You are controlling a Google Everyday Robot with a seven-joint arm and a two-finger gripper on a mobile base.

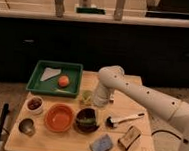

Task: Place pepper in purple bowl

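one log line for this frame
gripper: low over wooden table, just behind round dark purple bowl | bowl contents: green item, likely the pepper | green plastic tray: left of gripper

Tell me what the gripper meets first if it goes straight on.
The gripper points down, just behind the purple bowl and beside a pale green item. Straight on it would likely meet the table; depth is unclear, so the bowl's far rim could come first.

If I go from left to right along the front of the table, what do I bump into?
First the metal cup, orange bowl, purple bowl, blue sponge, wooden block. The robot's hand hangs just behind the purple bowl.
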